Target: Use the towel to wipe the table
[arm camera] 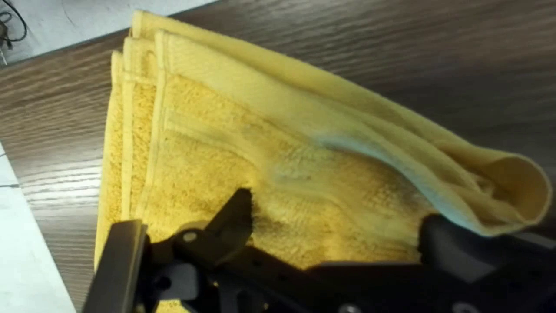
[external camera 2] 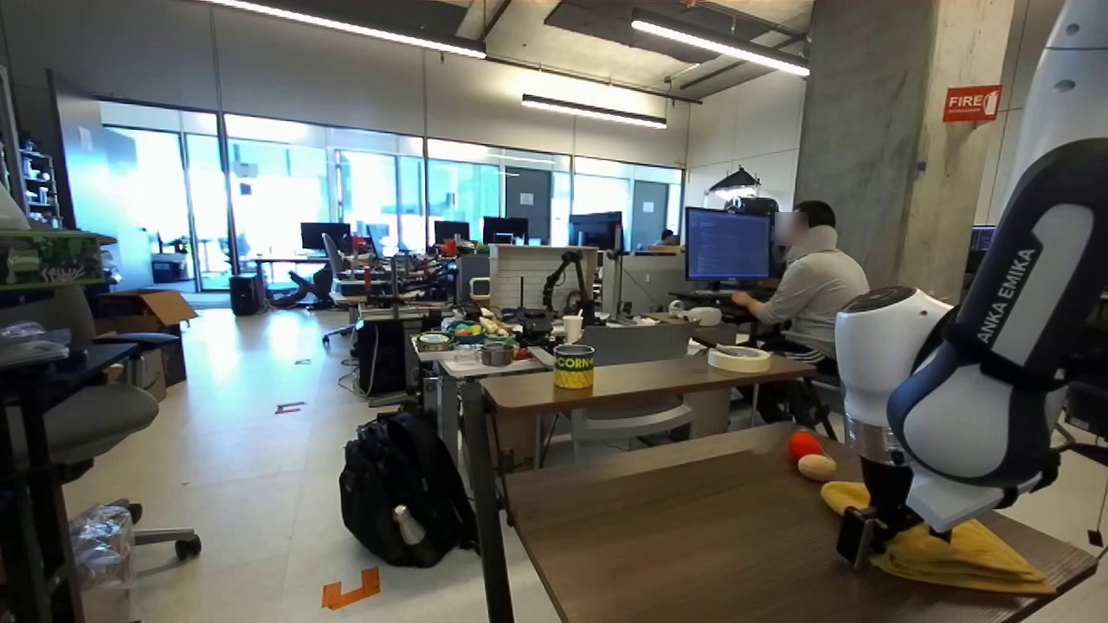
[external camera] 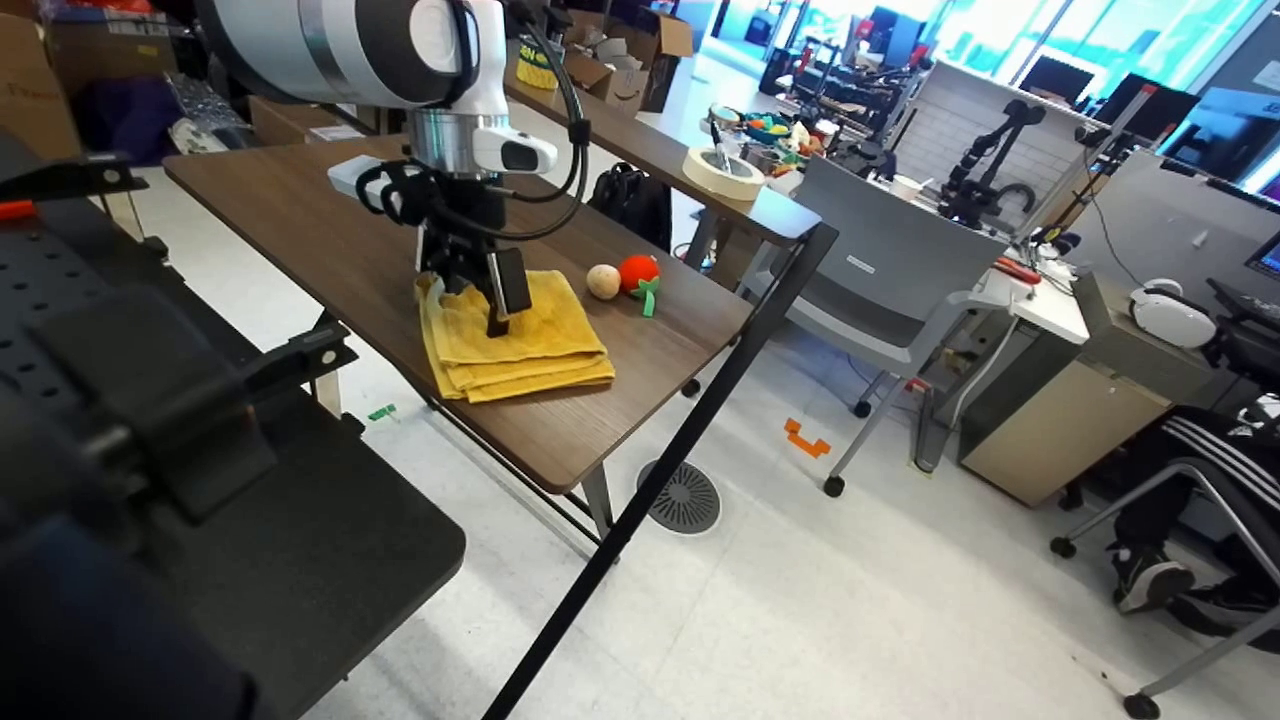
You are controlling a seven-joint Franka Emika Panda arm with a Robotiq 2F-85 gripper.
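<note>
One mustard-yellow, roughly square folded terry towel [external camera: 552, 332] lies near a corner of my dark brown wood-grain counter [external camera 2: 692, 528], its layers loosely stacked and one end curled into a loop. My black two-fingered metal pincer [arm camera: 338, 206] stands over it, fingers spread wide, with nothing clamped between them; whether the tips press into the cloth I can't tell.

The likeliest fault, I judge, is closing on the top layer alone: the folds are loose, so the towel could open out and trail rather than wipe as a pad. That loop, right by one finger, could snag or tuck under. Dropping too low would jam the fingertips into the counter through the soft cloth. In the wrist view a towel corner reaches about to the counter's edge, so an outward stroke might drag it over.

Farther out, a small, round pale-tan ball [external camera: 603, 282] and a round, bright red-orange ball [external camera: 638, 271] with green strips sit near the towel; a careless sweep that way would probably set them rolling.
</note>
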